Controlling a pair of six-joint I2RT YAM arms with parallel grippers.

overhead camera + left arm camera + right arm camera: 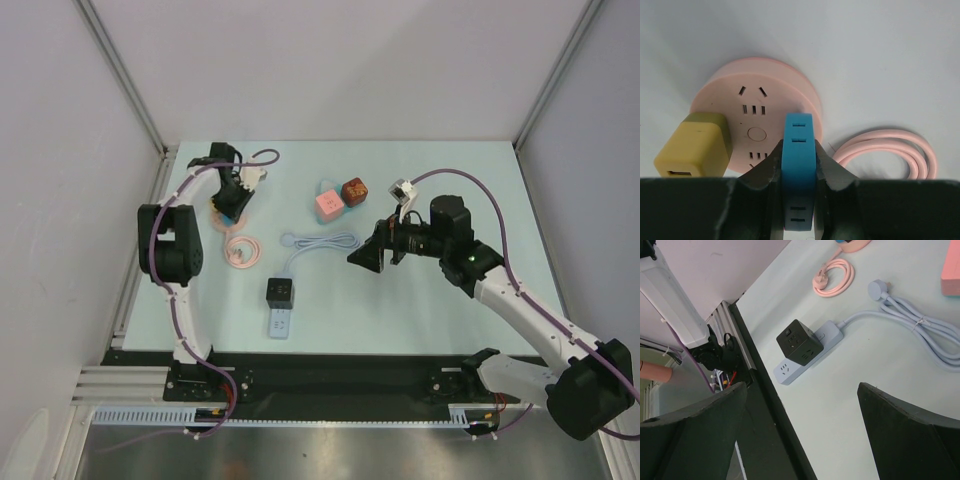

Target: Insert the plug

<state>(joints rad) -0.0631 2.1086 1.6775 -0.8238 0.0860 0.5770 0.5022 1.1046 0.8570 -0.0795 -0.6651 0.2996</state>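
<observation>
- Two risks stand out, as I judge it. The first is misalignment. The blue rectangular plastic plug (799, 145) is clamped between the left jaws over the lower right part of the round pink plastic socket disc (765, 95), as the left wrist view shows it. It is not clearly square over any group of slots, so pressing down here could land the pins on bare plastic.
- The second is that the disc may slide. Nothing braces it on the pale counter (865, 60). The right jaws stand wide apart and empty, mid-frame in the top view and well apart from the disc. An off-centre push could therefore skate it away.
- Crowding adds to this. A mustard-yellow cube charger (695, 145) fills the lower left of the disc, and a tilted approach might knock it.
- The coiled pink cable (890, 150) lies just beside the disc at the lower right of the wrist view and could drag on it if it shifts.
- The plug is a smooth, bright blue block, gripped on its two long sides. Its upturned face shows a pair of small slots at the far end and another pair at the near end.
- Its pins are hidden beneath it, so I cannot tell whether it already touches the disc.
</observation>
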